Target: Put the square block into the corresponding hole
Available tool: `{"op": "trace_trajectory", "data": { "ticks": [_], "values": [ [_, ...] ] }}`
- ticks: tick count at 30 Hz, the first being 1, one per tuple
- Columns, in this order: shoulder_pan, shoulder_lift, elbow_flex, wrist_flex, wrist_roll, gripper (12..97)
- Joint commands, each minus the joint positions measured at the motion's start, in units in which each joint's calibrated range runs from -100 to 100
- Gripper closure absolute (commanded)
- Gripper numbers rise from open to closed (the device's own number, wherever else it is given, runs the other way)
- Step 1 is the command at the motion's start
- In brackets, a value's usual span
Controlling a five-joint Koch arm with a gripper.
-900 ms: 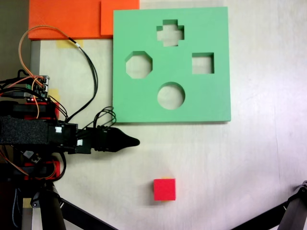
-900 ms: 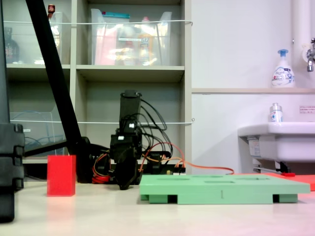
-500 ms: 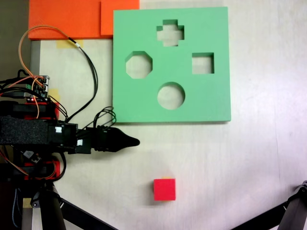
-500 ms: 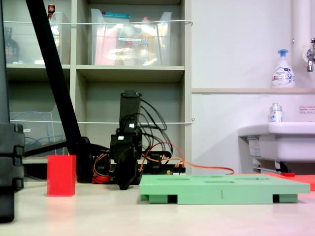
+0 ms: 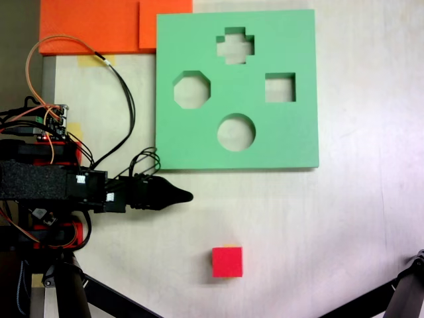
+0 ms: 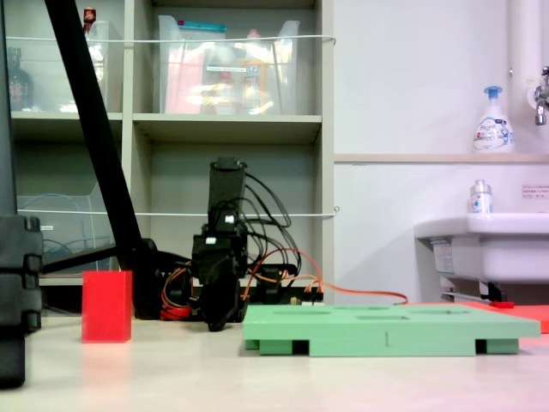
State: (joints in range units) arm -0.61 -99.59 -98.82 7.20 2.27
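While one red square block (image 5: pixel 227 262) is seen alone on the counter (image 5: pixel 344 218), four cut-outs are counted in the green board (image 5: pixel 291 142), one being the square hole (image 5: pixel 280 87); the gripper (image 5: pixel 185 196) is held nearby, its fingers' state untellable.

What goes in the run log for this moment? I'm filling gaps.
gripper: fingers' state untellable, empty, beside board | red cube: on table, untouched | square hole: empty
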Motion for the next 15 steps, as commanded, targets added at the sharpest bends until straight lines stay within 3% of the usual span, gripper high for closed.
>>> {"op": "trace_trajectory", "data": {
  "ticks": [1,10,15],
  "values": [
    [-0.5,-0.4,-1.2,-5.0,0.5,60.7],
    [-2.7,-0.4,-1.2,-5.1,4.9,60.1],
    [-5.2,-0.4,-1.2,-5.0,21.8,63.3]
  ]
}}
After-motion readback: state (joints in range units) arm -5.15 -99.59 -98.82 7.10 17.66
